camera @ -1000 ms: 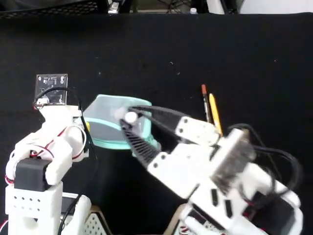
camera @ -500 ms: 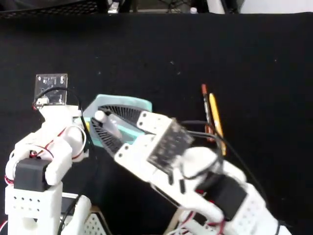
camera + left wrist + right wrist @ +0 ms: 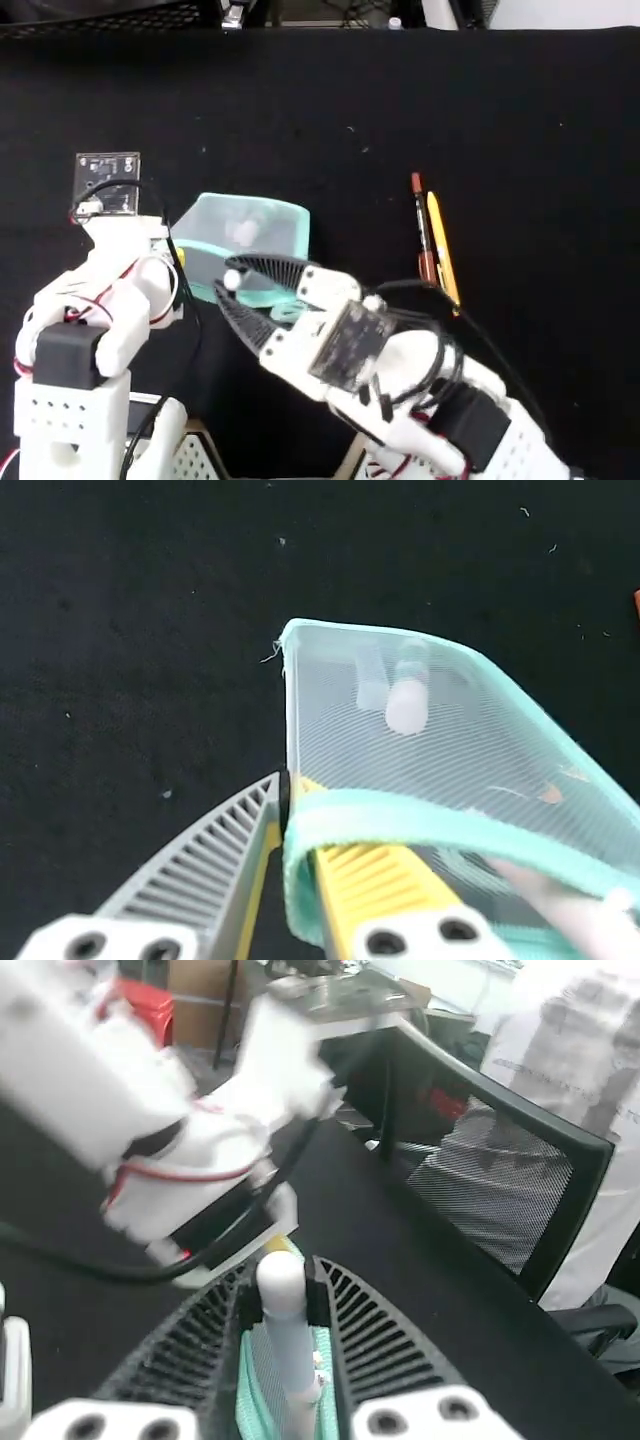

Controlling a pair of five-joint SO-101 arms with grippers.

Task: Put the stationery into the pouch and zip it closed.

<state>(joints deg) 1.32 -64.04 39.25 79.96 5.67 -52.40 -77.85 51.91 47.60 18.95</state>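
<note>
A teal mesh pouch [image 3: 255, 232] lies left of centre on the black table, with pale items [image 3: 405, 705] showing through its mesh. My left gripper [image 3: 285, 785] is shut on the pouch's teal rim [image 3: 400, 815], its yellow finger inside and its grey finger outside. My right gripper [image 3: 229, 281] has black ribbed fingers and is shut on a white stick [image 3: 232, 279] at the pouch's near, open edge. In the right wrist view the white stick [image 3: 285, 1305] stands upright between the fingers, above the pouch [image 3: 250, 1385]. A red pen [image 3: 422, 230] and a yellow pencil [image 3: 441, 245] lie side by side to the right.
The left arm's white body [image 3: 100, 300] stands at the near left, right beside the pouch. The right arm's body [image 3: 400, 380] covers the near centre. Black cloth [image 3: 350, 100] stretches open behind the pouch. A mesh chair [image 3: 500, 1190] stands beyond the table.
The right arm came down with the white stick. The stick now sits at the pouch's near edge. The left arm held still.
</note>
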